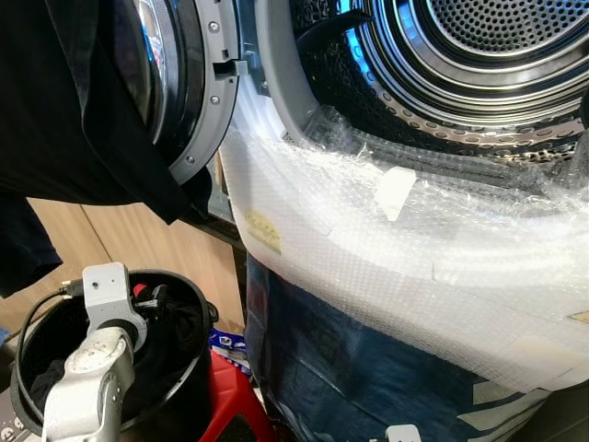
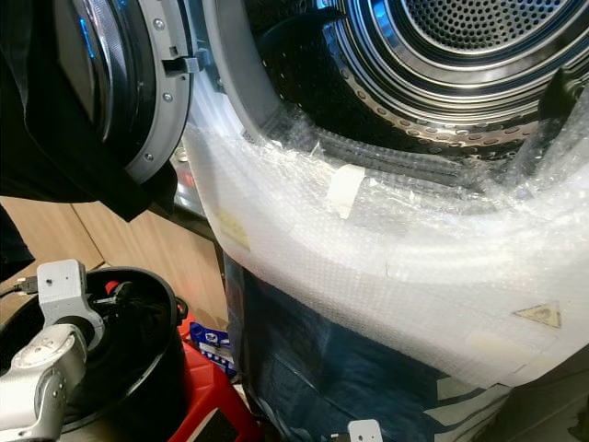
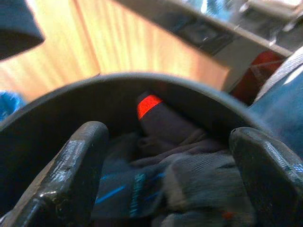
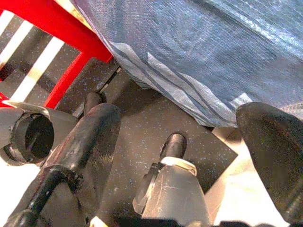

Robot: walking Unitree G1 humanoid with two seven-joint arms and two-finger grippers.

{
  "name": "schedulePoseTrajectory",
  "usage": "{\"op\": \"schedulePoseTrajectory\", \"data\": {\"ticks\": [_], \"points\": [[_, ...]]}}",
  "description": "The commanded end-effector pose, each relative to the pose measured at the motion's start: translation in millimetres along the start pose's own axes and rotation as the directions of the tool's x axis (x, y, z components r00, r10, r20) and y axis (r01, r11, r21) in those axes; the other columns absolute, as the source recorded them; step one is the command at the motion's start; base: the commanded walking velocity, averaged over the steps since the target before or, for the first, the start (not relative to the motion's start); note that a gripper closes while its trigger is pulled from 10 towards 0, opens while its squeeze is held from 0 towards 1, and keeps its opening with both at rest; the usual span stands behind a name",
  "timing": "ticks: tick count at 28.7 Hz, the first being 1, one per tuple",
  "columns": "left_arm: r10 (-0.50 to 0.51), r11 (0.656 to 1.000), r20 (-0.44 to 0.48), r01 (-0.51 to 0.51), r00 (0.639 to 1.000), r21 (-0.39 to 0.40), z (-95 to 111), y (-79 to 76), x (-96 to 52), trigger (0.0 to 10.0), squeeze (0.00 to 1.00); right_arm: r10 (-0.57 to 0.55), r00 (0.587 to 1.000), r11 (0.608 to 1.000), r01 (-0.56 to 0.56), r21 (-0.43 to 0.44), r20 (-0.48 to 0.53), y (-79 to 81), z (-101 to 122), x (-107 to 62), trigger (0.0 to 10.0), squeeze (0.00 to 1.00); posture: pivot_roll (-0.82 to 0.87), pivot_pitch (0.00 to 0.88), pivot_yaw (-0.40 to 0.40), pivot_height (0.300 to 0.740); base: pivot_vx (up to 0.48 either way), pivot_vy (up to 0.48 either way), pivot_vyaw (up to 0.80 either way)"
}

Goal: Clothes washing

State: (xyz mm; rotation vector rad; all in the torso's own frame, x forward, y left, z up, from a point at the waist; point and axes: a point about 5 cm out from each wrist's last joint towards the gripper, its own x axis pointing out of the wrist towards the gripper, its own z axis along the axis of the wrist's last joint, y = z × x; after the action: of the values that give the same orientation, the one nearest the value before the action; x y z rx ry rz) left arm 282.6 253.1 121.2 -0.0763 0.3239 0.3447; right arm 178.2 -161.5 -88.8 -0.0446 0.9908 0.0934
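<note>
We stand close before the washing machine (image 1: 386,267), its front wrapped in bubble wrap (image 1: 368,239) above a blue plastic cover (image 1: 350,368). The round door (image 1: 179,83) is swung open to our left, and a dark garment (image 1: 64,129) hangs in front of it. Behind the grey rubber seal, the steel drum (image 1: 479,55) gapes open.

Low on our left, a black basket (image 1: 175,368) sits on a red stool (image 1: 235,396), and dark clothes (image 3: 180,179) lie piled inside it, one piece showing a small red patch. Our left arm reaches down into the basket. In the left wrist view our left gripper (image 3: 165,179) has its two black fingers (image 3: 75,175) spread wide, one on either side of the heap, with nothing held between them.

Our right gripper (image 4: 189,146) hangs low beside the machine's blue cover, over the dark speckled floor (image 4: 142,123), its fingers also wide apart and empty. A leg of the red stool shows nearby.
</note>
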Motion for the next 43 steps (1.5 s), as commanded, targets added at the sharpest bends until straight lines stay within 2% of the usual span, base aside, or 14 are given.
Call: {"op": "schedulePoseTrajectory", "data": {"ticks": [1, 3, 5, 14, 21, 26, 33, 43], "points": [[0.015, 1.000, -0.025, -0.015, 1.000, -0.013, -2.7, 3.0, 1.3, 10.0, 0.00, 0.000, 1.000, 1.000, 0.000, 0.011, -0.002, 1.1, -0.9, 0.0, 10.0, 0.00, 0.20, 0.000, 0.035, 0.740, 0.000, 0.000, 0.00], [0.008, 1.000, -0.029, -0.009, 1.000, -0.011, -3.6, 2.6, 1.3, 10.0, 0.00, 0.001, 1.000, 1.000, -0.001, 0.010, -0.002, 1.2, -0.7, 0.0, 10.0, 0.00, 0.20, 0.000, 0.036, 0.740, 0.000, 0.000, 0.00], [-0.050, 0.999, -0.061, 0.050, 0.997, -0.002, -12.7, -5.0, -1.8, 10.0, 0.00, 0.000, 1.000, 1.000, 0.000, 0.011, 0.003, 0.5, 1.2, 0.3, 10.0, 0.00, 0.20, 0.000, 0.036, 0.740, 0.000, 0.000, 0.00], [-0.080, 0.997, -0.091, 0.080, 0.993, 0.003, -23.3, -12.1, -7.0, 10.0, 0.00, 0.007, 1.000, 1.000, -0.007, 0.007, -0.002, 3.0, -0.5, 0.2, 10.0, 0.00, 0.20, 0.000, 0.038, 0.740, 0.000, 0.000, 0.00], [-0.128, 0.992, 0.025, 0.128, 0.991, 0.004, -4.7, -16.1, -7.1, 10.0, 0.00, 0.009, 1.000, 1.000, -0.009, 0.014, -0.003, 4.3, -1.8, 0.1, 10.0, 0.00, 0.21, 0.000, 0.041, 0.740, 0.000, 0.000, 0.00], [-0.108, 0.994, 0.031, 0.108, 0.994, -0.007, -4.0, -14.3, -6.4, 10.0, 0.00, 0.013, 1.000, 1.000, -0.013, 0.011, -0.006, 5.3, -3.0, 0.0, 10.0, 0.00, 0.21, 0.000, 0.040, 0.740, 0.000, 0.000, 0.00], [-0.096, 0.995, -0.045, 0.096, 0.994, 0.014, -18.7, -12.6, -8.3, 10.0, 0.00, 0.011, 1.000, 1.000, -0.011, 0.020, -0.004, 5.2, -3.0, 0.0, 10.0, 0.00, 0.21, 0.000, 0.041, 0.740, 0.000, 0.000, 0.00], [-0.114, 0.993, -0.097, 0.117, 0.989, 0.026, -27.4, -17.1, -9.4, 10.0, 0.00, 0.006, 1.000, 1.000, -0.006, 0.026, -0.008, 3.0, -4.0, -0.4, 10.0, 0.00, 0.21, 0.000, 0.035, 0.740, 0.000, 0.000, 0.00]]}}
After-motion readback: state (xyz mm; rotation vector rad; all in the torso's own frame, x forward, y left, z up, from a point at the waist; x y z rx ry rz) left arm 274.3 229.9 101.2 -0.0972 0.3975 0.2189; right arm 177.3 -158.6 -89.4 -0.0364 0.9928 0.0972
